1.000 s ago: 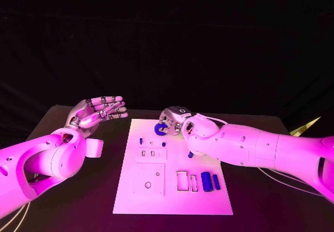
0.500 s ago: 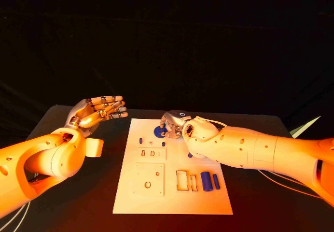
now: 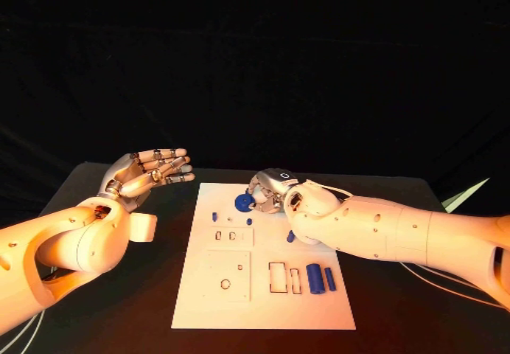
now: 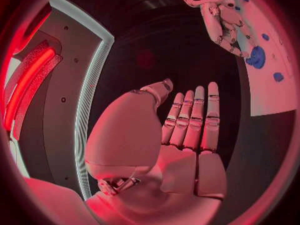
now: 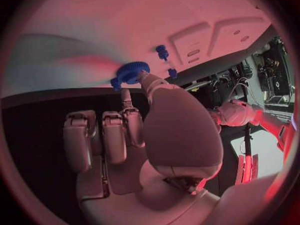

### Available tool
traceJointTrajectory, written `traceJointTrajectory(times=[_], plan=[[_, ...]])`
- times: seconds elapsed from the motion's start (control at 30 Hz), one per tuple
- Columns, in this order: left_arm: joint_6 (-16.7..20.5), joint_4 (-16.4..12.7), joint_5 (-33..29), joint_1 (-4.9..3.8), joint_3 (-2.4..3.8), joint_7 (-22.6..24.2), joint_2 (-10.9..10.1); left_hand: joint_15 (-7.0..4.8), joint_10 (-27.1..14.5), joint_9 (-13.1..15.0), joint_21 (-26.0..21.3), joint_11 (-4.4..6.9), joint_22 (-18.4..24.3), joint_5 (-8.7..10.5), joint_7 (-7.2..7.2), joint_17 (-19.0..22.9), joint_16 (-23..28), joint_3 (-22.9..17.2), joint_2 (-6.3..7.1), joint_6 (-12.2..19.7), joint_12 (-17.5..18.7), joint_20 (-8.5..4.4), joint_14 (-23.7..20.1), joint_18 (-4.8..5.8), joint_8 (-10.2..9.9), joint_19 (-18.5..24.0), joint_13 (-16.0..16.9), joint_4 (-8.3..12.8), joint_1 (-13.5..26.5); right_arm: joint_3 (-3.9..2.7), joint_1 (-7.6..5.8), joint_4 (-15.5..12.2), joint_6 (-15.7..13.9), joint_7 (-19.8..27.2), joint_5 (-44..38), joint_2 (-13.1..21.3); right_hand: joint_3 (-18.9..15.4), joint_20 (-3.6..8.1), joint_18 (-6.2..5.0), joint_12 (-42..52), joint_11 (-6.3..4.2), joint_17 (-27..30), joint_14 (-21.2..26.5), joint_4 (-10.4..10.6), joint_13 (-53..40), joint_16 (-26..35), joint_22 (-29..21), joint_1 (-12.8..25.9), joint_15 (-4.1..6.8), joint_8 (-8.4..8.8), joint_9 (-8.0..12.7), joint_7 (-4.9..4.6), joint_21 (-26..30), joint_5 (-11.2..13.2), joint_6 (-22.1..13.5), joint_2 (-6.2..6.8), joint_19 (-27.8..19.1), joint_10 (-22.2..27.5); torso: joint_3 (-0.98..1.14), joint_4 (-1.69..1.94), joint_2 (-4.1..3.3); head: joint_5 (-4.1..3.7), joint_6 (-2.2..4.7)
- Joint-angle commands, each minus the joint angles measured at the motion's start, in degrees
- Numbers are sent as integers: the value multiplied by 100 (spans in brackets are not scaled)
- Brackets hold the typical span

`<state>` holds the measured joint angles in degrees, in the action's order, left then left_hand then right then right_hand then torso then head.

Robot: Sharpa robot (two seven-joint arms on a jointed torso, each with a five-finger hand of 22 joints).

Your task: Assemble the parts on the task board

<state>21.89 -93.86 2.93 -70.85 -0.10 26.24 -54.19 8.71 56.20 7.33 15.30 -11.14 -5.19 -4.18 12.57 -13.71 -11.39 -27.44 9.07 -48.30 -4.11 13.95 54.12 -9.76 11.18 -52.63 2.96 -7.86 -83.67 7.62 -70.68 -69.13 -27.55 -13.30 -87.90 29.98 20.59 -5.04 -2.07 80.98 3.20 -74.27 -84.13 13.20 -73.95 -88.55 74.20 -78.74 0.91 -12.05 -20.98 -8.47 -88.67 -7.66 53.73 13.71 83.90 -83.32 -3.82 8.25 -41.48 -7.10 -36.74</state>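
The white task board [image 3: 240,302] lies in the middle of the black table. A blue gear [image 3: 245,203] sits at the board's far end. My right hand [image 3: 272,186] reaches down onto it. In the right wrist view the thumb [image 5: 150,82] and one fingertip meet on the rim of the blue gear [image 5: 131,71], pinching it, while the other fingers [image 5: 94,135] stay curled. My left hand [image 3: 149,171] hovers left of the board, palm facing back toward me and fingers apart, holding nothing. The left wrist view shows my left hand [image 4: 187,125], the right hand [image 4: 220,16] and the blue gear [image 4: 256,58].
Two blue cylinders [image 3: 315,278] lie beside slots at the board's near right. Small blue pegs [image 3: 214,217] stand near the gear, and another blue piece [image 3: 290,236] sits by my right forearm. A raised square plate [image 3: 228,271] takes the board's near left.
My right hand has shifted slightly to the right and nearer over the gear. The gear has barely moved. My left hand stays where it was.
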Motion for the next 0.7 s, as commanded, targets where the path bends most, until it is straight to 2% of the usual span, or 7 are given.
traceJointTrajectory(times=[0.03,0.17,0.27,0.33,0.5,0.57,0.7], plan=[[-15,6,5,-8,5,-1,-2,1,-51,67,73,15,-86,2,67,-102,83,-61,66,80,53,9,-47,-46,10,-31,75,123,110,-19,-23,-214,-264,97,201,200,210,-46,198,-38,67,-1398,-548,-8,-844,-84,1554,123,-57,96,30,-30,-100,-29,-110,-32,592,-17,9,-12,5,11,17],[-20,17,5,-8,5,-7,-24,4,-58,66,70,12,-85,2,68,-105,87,-61,67,84,54,11,-52,-45,8,-22,74,126,113,-66,-141,-686,-574,441,960,722,187,-56,183,-73,75,-1349,-536,1,-818,-66,1512,170,-64,132,42,-39,-49,-31,-153,-10,563,9,20,-60,4,27,46],[-35,20,4,-8,4,-13,-37,5,-60,65,69,11,-84,2,68,-106,89,-61,67,86,54,12,-55,-44,7,-19,74,127,115,-83,-274,-944,-483,688,1585,1104,194,-60,168,-159,78,-1327,-531,-9,-750,-58,1470,162,-68,144,46,-43,2,-35,-166,-15,534,72,42,-101,3,34,68],[-49,20,4,-8,4,-15,-40,6,-62,65,68,10,-84,2,67,-107,91,-61,67,87,54,13,-57,-44,7,-15,74,128,116,-89,-346,-1064,-295,881,1959,1383,210,-67,156,-178,84,-1335,-532,-42,-739,-60,1436,133,-73,159,50,-49,43,-37,-178,-17,510,90,54,-131,4,36,92],[-93,59,4,-6,3,-13,10,7,-63,65,66,10,-83,2,66,-108,93,-61,67,88,53,14,-59,-43,7,-10,75,130,118,-90,-415,-1089,118,1399,2462,1897,277,-86,125,-271,102,-1382,-541,-216,-676,-75,1351,-21,-91,202,61,-71,153,-37,-203,24,447,169,74,-181,13,39,115],[-106,79,5,-5,2,-13,38,7,-63,65,66,10,-83,2,66,-108,93,-61,67,88,53,14,-59,-43,7,-10,75,130,118,-84,-405,-1069,195,1595,2531,2074,286,-92,125,-296,107,-1410,-547,-277,-658,-85,1350,-69,-96,216,64,-76,156,-36,-210,58,446,192,92,-200,3,10,135],[-120,103,5,-2,1,-10,75,8,-63,65,65,10,-82,2,65,-109,93,-61,66,88,52,15,-59,-43,7,-7,75,131,118,-78,-326,-982,262,1862,2590,2304,293,-97,129,-312,113,-1448,-556,-336,-648,-98,1364,-117,-101,236,69,-82,140,-36,-225,86,455,207,130,-246,-16,18,144]])
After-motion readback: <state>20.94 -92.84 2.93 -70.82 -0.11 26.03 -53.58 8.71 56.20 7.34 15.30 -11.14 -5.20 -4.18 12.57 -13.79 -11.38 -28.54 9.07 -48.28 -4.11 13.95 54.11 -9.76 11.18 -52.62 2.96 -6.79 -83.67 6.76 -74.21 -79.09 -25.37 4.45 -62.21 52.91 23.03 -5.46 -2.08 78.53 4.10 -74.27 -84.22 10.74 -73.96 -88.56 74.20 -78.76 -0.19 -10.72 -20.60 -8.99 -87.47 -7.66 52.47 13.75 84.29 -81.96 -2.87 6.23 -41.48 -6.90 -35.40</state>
